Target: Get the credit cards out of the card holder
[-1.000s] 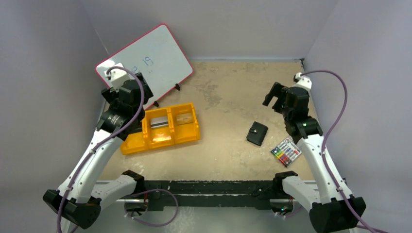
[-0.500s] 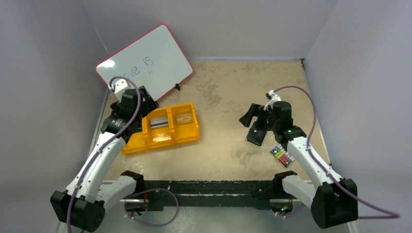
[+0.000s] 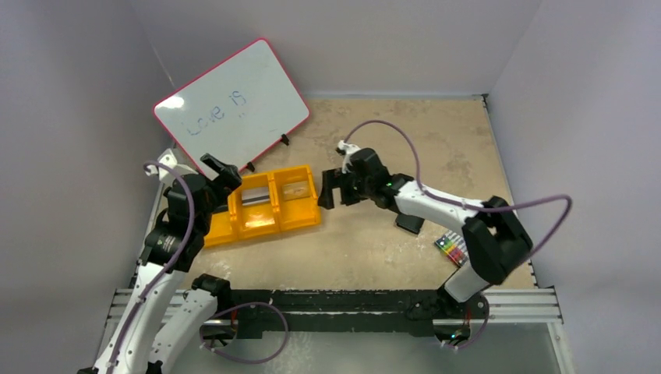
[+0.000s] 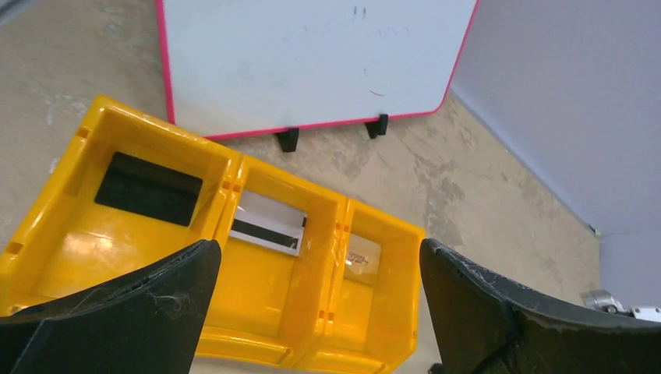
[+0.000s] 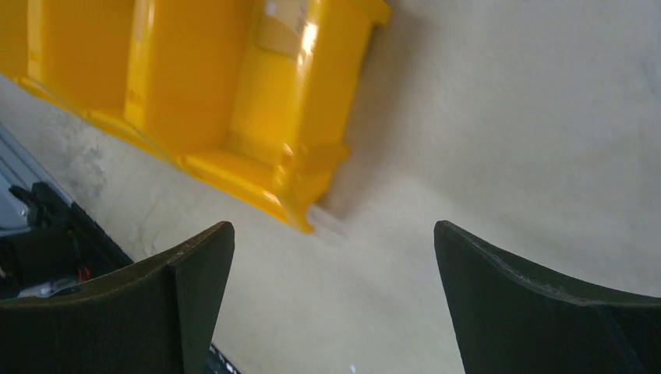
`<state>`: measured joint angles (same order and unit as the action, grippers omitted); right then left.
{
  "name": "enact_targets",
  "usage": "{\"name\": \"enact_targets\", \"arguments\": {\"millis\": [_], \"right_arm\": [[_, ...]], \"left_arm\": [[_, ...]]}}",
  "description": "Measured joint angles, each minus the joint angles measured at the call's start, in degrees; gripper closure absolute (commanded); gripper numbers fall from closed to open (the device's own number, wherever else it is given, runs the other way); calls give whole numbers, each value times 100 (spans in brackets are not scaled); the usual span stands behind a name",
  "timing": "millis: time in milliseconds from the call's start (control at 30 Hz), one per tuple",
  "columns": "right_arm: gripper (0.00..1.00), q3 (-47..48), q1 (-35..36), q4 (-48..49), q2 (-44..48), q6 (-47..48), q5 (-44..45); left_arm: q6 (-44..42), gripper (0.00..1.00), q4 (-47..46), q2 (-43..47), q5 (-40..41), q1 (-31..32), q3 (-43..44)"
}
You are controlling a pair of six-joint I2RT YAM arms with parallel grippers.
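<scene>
The black card holder (image 3: 410, 224) lies folded on the table, partly under my right forearm. Three credit cards lie in the orange tray (image 3: 309, 216): a black one (image 4: 148, 187) in the left compartment, a silvery-grey one with a dark stripe (image 4: 267, 224) (image 3: 256, 196) in the middle, a tan one (image 4: 363, 253) (image 3: 295, 189) (image 5: 284, 19) on the right. My left gripper (image 3: 221, 171) (image 4: 319, 312) hangs open over the tray's left end. My right gripper (image 3: 328, 189) (image 5: 335, 304) is open above bare table just off the tray's right end. Neither holds anything.
A pink-rimmed whiteboard (image 3: 234, 101) (image 4: 312, 62) leans on stands behind the tray. A pack of coloured markers (image 3: 450, 245) lies near the right front, half hidden by my right arm. Grey walls close in three sides.
My right arm swung left, from beside the card holder over to the tray's right end. My left arm drew back toward the near edge. Both grippers stayed open.
</scene>
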<state>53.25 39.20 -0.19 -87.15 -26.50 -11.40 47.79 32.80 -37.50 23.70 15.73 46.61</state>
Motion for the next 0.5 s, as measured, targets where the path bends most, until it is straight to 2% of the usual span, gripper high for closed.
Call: {"name": "enact_targets", "arguments": {"millis": [167,300,500], "right_arm": [[0,1362,546,-122,-1169,-4,817],[0,2251,699,-444,-1919,-9,1622],[0,2983,697,-1064,-2715,-2,2798]], "left_arm": [[120,0,308,155,470,-26,140],[133,0,553,258,776,-31,192],[138,0,721,422,1067,-33,256]]}}
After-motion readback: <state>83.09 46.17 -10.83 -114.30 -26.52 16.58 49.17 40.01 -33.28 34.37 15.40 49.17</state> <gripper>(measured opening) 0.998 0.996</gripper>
